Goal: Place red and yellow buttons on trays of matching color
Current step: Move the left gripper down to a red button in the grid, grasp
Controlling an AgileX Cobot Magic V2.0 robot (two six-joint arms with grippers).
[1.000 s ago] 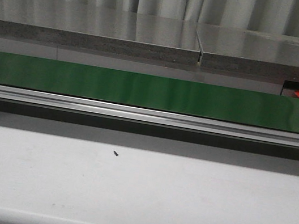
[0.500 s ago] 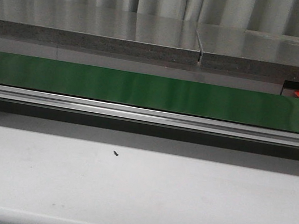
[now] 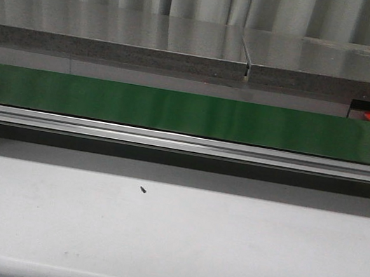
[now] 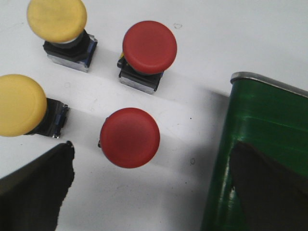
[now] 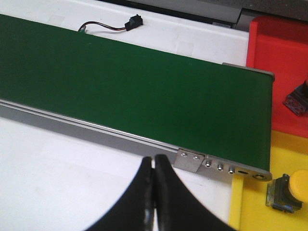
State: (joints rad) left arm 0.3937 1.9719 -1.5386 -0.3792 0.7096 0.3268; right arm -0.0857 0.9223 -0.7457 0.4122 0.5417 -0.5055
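In the left wrist view, two red buttons and two yellow buttons stand on the white table. My left gripper hangs open above them, its dark fingers wide apart, the nearer red button just beyond the gap. In the right wrist view, my right gripper is shut on nothing, over the white table beside the belt. A yellow tray holds a yellow button. A red tray holds a partly hidden button. Neither gripper shows in the front view.
A green conveyor belt with an aluminium rail crosses the table. Its end lies under one left finger. A small black speck lies on the white table. A wired connector lies behind the belt.
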